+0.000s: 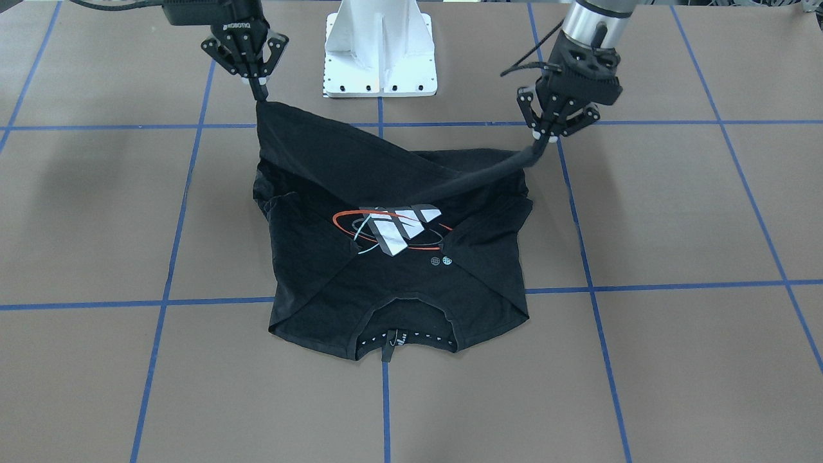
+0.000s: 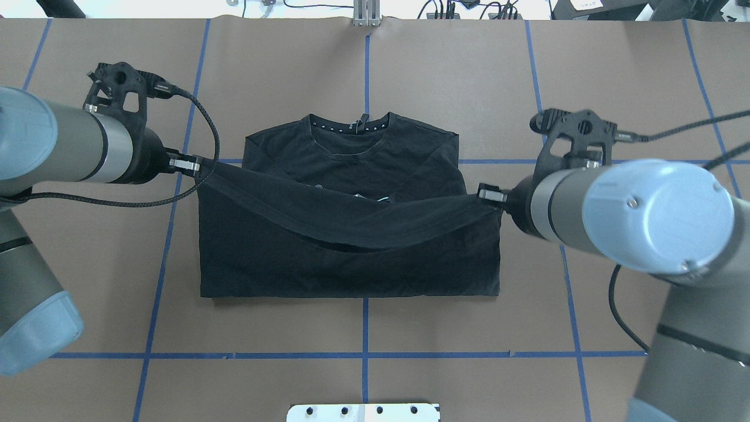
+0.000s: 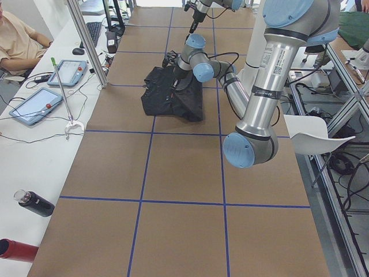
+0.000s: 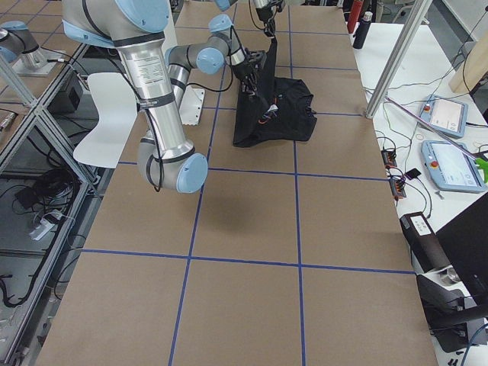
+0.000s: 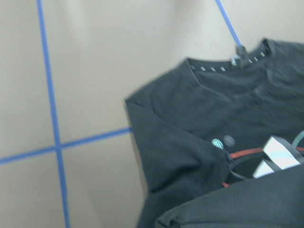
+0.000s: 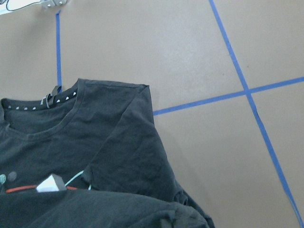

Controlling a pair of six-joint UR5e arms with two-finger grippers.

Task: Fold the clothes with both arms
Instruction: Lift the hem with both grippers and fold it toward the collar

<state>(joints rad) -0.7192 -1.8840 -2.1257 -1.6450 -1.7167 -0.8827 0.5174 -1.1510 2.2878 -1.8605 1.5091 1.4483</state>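
T-shirt (image 1: 398, 302) hem aloft between left claw (image 1: 544, 137) and right claw (image 1: 260, 90)

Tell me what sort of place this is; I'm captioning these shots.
Probably a robotics lab: a paper-covered table gridded with blue tape, control tablets on a side bench, a seated operator.

Counter (image 1: 675, 212) is covered w/ brown paper, divided into big squares by blue tape lines (image 1: 384, 399). Light is even, shadows are soft. On the operators' side stands a white bench (image 3: 34, 144) w/ two tablets (image 3: 36, 105), a dark bottle (image 3: 34, 203), a red bottle (image 3: 14, 250) & aluminium posts (image 3: 86, 43). A seated person (image 3: 17, 40) is at its far end. Opposite side: white chair (image 3: 314, 135), cables (image 4: 46, 221) on the floor (image 4: 23, 259).
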